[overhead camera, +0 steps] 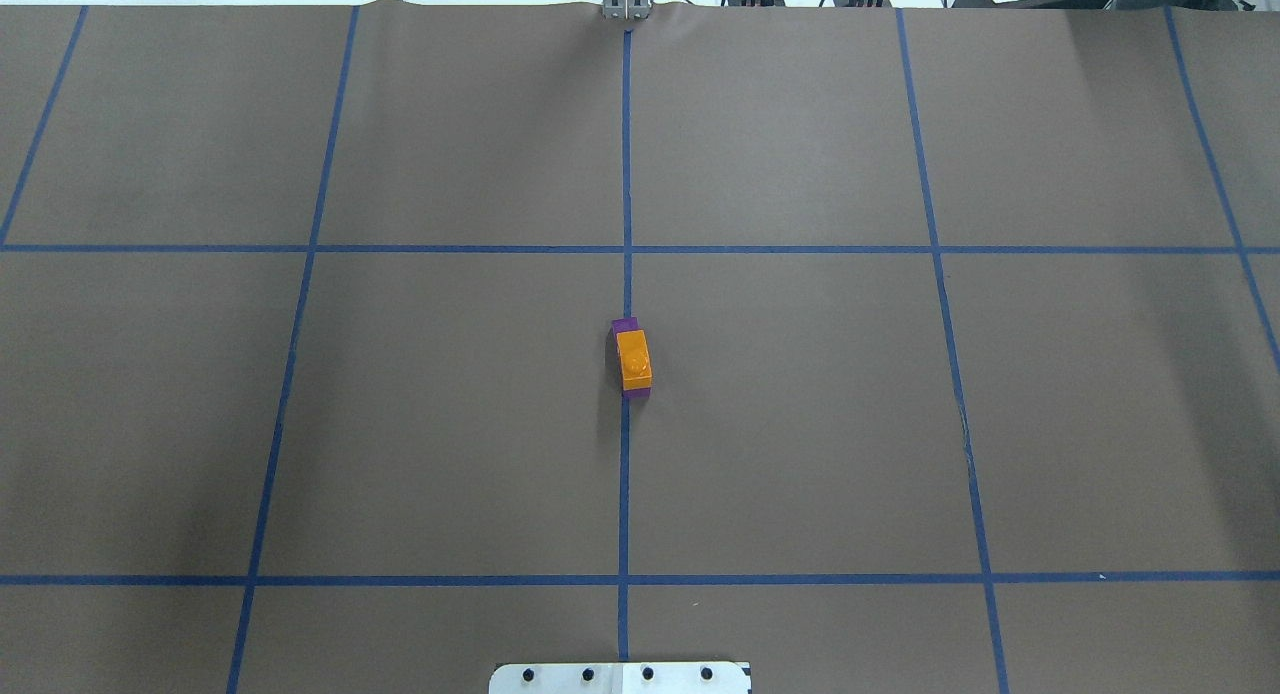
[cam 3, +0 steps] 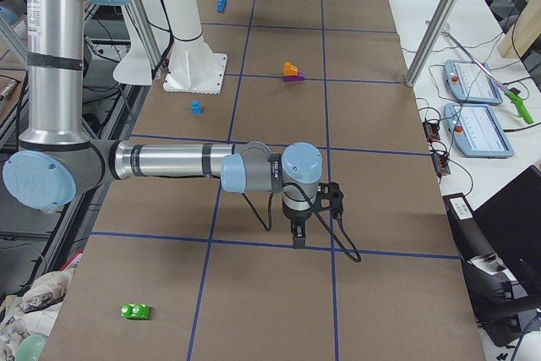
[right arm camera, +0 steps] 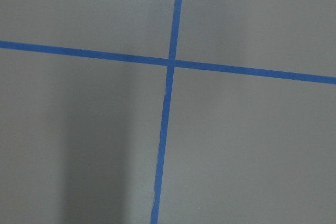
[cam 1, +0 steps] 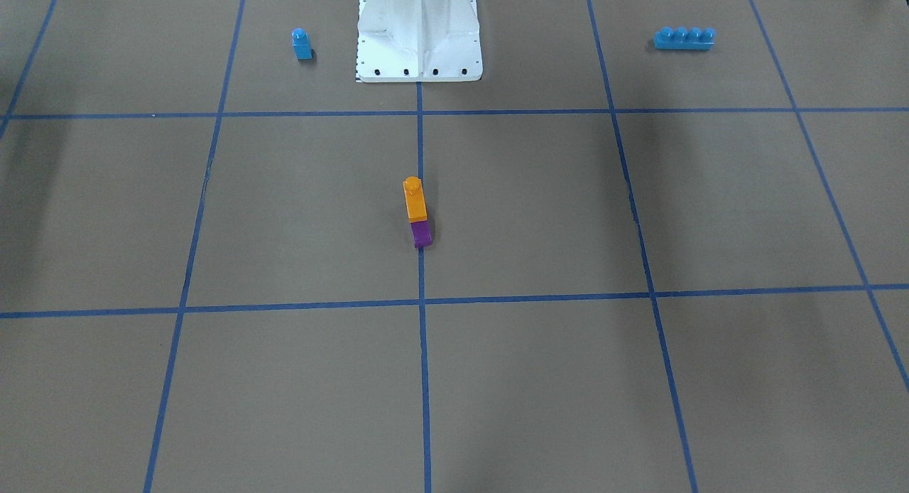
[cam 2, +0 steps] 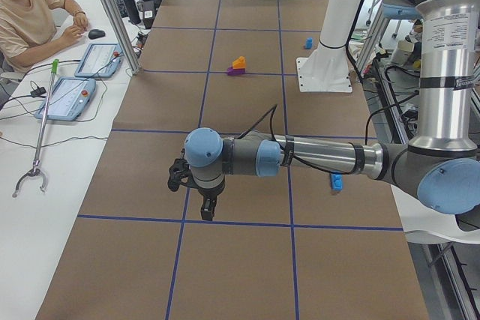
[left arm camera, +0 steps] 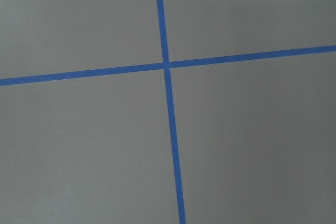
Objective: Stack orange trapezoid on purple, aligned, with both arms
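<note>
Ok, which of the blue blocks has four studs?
The long blue brick, on the robot's left of the white base; the small blue block opposite has one stud.

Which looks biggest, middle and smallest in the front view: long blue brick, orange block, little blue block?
1. long blue brick
2. orange trapezoid
3. little blue block, though farther away, so unsure

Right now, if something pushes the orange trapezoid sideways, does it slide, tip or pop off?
Likely rigid and light: the orange trapezoid looks like small, glossy hard plastic. It sits on the purple, whose ends stick out past it in the overhead view, so a low push probably slides both across the brown table cover. A high push may tip the pair.
</note>
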You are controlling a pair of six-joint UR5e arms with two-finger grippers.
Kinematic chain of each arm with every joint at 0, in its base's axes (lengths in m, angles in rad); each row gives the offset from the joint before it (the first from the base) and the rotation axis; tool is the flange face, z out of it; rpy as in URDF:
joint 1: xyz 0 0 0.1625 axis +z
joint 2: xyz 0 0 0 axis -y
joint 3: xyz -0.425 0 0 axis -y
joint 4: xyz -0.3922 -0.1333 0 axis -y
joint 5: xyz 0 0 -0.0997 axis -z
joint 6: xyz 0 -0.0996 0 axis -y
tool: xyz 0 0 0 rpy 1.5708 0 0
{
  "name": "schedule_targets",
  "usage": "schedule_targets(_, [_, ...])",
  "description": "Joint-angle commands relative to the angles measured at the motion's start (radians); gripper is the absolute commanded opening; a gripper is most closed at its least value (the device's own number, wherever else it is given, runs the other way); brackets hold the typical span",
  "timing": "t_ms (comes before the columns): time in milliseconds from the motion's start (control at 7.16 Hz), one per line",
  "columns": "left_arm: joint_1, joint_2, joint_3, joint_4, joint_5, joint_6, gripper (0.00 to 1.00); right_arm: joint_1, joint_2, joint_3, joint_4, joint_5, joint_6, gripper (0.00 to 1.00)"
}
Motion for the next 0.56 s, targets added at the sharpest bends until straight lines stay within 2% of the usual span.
schedule_targets(0, [0.0, -0.006, 0.008, 0.001, -0.007, -0.004, 1.0, 0.0, -0.001, 0.0, 0.0, -0.001, 0.0, 1.0])
schedule_targets(419, [0.0, -0.006, 0.002, 0.002, 0.001, -0.13, 1.0, 0.0, -0.001, 0.0, 0.0, -0.001, 0.001, 1.0])
